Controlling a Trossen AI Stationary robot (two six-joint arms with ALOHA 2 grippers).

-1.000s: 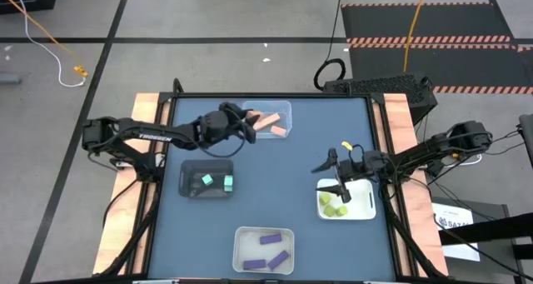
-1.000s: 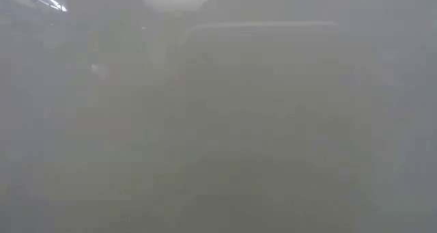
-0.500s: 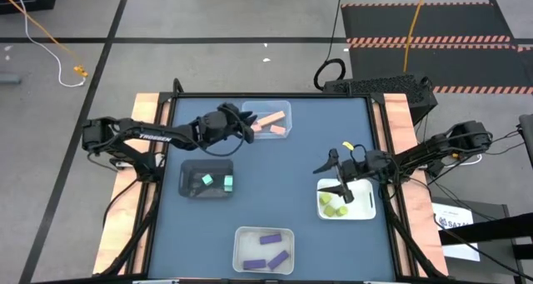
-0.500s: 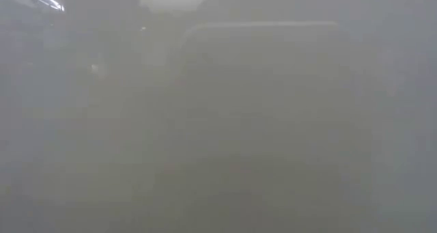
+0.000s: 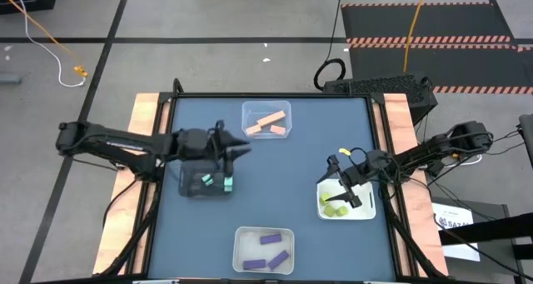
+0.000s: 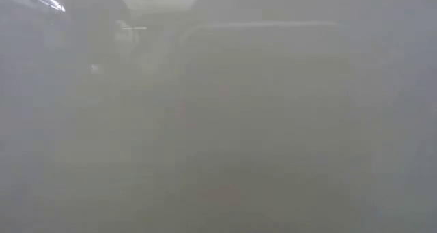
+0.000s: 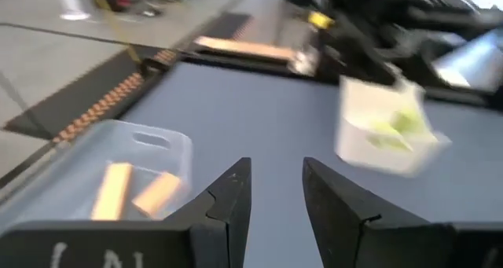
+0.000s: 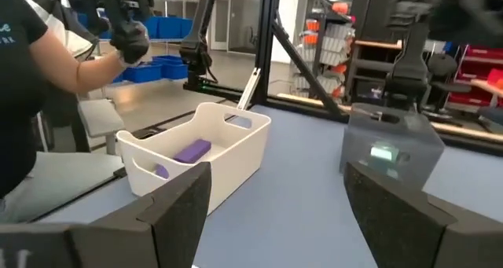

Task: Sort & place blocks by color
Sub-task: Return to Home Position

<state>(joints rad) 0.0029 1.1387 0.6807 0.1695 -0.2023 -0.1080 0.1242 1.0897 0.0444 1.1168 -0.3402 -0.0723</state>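
Note:
Orange blocks lie in a clear tray at the far middle. Two teal blocks lie in a black tray at the left. Yellow-green blocks lie in a white tray at the right. Purple blocks lie in a pale tray at the near edge. My left gripper is open and empty over the black tray's far right corner, and also shows in the left wrist view. My right gripper is wide open and empty over the white tray, and also shows in the right wrist view. The low view is fogged.
Bare blue table top lies between the four trays. Wooden rails run along the table's left and right edges. In the right wrist view a person stands beyond the table's edge.
My left gripper has drawn back from over the clear tray toward the table's left and near edges and now stands over the black tray. My right gripper has shifted a little toward the near edge over the white tray.

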